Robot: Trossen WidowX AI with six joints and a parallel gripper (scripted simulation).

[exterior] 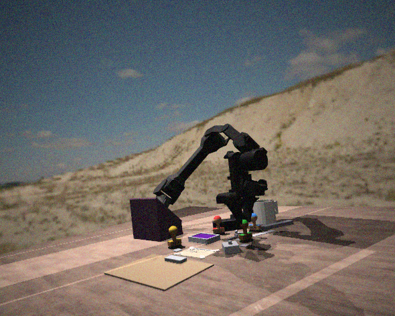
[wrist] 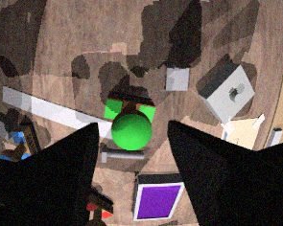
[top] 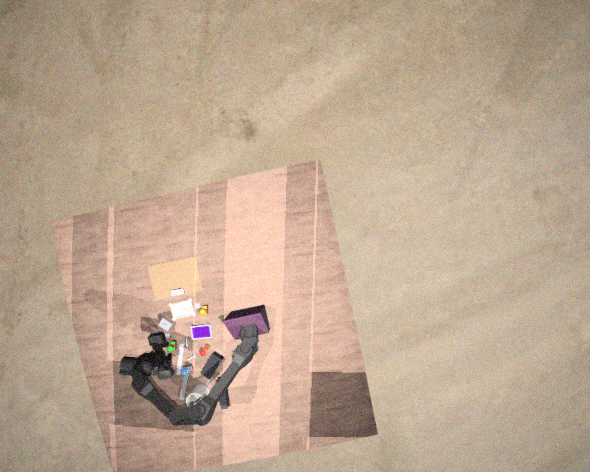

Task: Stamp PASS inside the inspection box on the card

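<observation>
My gripper is partly open, pointing down. In the wrist view the green-knobbed stamp stands upright, lined up between the fingertips with a gap on both sides; the exact height of the tips over its knob is unclear. The purple ink pad lies beside it. The card lies flat, taped down. Red, blue and yellow stamps stand around. The wording on the stamps is not readable.
A grey block stands between card and green stamp. A white strip lies beside the stamp. A purple box, a mug, a dark block and a tan board are also there.
</observation>
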